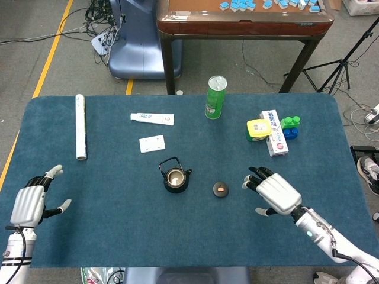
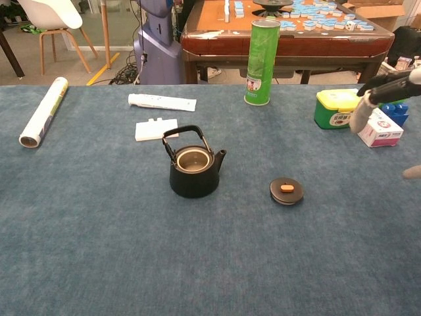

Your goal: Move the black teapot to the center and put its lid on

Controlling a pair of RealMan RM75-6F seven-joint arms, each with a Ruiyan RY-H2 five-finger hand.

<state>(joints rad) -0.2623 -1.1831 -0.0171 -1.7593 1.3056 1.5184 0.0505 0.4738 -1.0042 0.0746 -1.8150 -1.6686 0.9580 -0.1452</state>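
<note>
The black teapot [image 1: 175, 176] [image 2: 193, 169] stands upright and lidless near the middle of the blue table, handle raised. Its round black lid [image 1: 221, 190] [image 2: 287, 191] with an orange knob lies flat on the cloth to the right of it. My right hand [image 1: 273, 192] [image 2: 385, 92] hovers open just right of the lid, fingers spread, holding nothing. My left hand [image 1: 29, 202] sits open near the table's left front edge, far from the teapot; the chest view does not show it.
A green can [image 1: 215, 97], a toothpaste tube [image 1: 152, 118] and a white flat piece [image 1: 152, 144] lie behind the teapot. A white roll [image 1: 80, 126] lies far left. A yellow tub [image 1: 258, 129], a white box [image 1: 273, 132] and toy bricks [image 1: 290, 126] sit back right.
</note>
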